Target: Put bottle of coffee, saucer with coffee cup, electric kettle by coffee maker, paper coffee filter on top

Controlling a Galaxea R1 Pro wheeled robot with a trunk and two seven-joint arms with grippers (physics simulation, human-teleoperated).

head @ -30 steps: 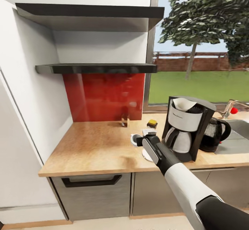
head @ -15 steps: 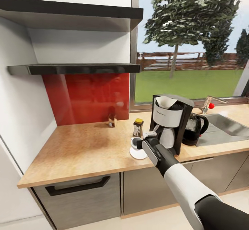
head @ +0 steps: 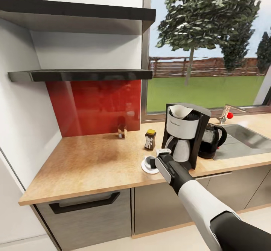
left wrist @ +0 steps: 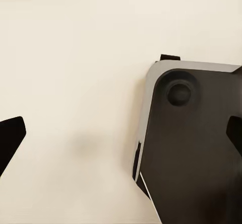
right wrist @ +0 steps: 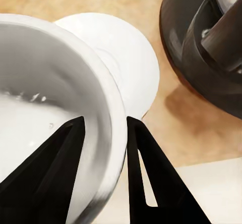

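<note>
Head view, from left to right: the thin glossy black kitchen shelf (head: 81, 75) hangs on the white wall above a red backsplash (head: 94, 106), and the kitchen countertop (head: 86, 164) runs beneath it over grey cabinet fronts. A small tan shaker (head: 121, 131) stands at the foot of the backsplash. Next comes the bottle of coffee (head: 150, 140), upright on the counter just left of the coffee maker (head: 184, 134); its pale label carries dark print too small to read. In front of the bottle lies the saucer (head: 147, 167), with the coffee cup (head: 149, 162) over it, held by the right gripper (head: 152, 163) at the end of the white and black arm. The coffee maker stands upright with the paper coffee filter (head: 180, 111) sitting in its basket; faint lettering on the silver basket front cannot be made out. The electric kettle (head: 212, 141) stands close on its far side, and beyond it a sink (head: 244, 138) and faucet (head: 229, 112).

Right wrist view: the two dark fingers (right wrist: 68, 148) straddle the cup's rim, one inside and one outside, clamped on its wall; the saucer lies partly under the cup, and whether the cup touches it cannot be told. The coffee maker's dark base is nearby.

Left wrist view: the left gripper's (left wrist: 121, 138) dark fingertips stand wide apart at opposite edges of the picture, holding nothing, above a pale floor and a dark part of the robot's body (left wrist: 191, 148).
</note>
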